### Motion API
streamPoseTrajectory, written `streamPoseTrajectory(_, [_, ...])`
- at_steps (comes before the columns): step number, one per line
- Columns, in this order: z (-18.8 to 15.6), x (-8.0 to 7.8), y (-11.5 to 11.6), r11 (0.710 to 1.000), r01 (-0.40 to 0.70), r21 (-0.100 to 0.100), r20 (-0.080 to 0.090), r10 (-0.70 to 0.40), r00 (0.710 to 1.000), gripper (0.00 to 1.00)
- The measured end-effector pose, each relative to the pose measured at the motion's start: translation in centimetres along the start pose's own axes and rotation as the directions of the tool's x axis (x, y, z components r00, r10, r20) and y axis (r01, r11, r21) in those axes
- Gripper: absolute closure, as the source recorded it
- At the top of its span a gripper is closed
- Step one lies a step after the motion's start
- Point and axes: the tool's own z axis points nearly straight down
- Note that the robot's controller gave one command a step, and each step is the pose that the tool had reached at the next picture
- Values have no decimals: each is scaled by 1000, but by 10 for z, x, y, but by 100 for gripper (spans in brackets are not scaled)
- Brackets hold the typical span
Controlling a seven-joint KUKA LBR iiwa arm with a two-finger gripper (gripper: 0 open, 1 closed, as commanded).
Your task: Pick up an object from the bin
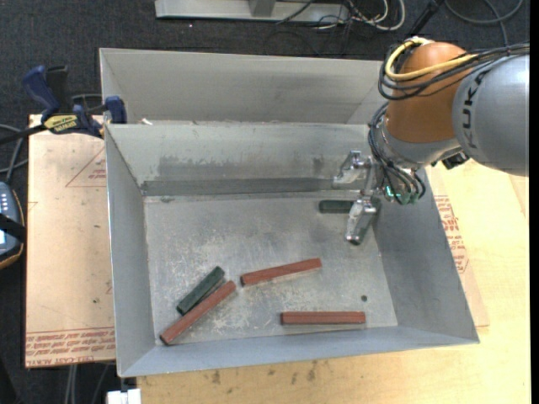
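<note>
Camera view: the tool (356, 197) hangs by the bin's (126, 225) right wall, fingers spread, pinching nothing. The nearest reddish-brown bar (281, 272) lies mid-floor, with a second bar (323, 317) near the front wall. A sound grasp would straddle one across its narrow width. Whether the dark strip (335, 207) beside the fingers is shadow or object, I cannot tell.

Robot lab: metal bin (253, 91), floor cables (375, 5)
</note>
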Motion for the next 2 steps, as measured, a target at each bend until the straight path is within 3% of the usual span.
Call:
streamPoseTrajectory(1, [-5, -2, 0, 1000, 1, 1, 7, -1, 1000, 0])
streamPoseTrajectory(2, [57, -15, -29, 1000, 25, 3, 22, -25, 999, 100])
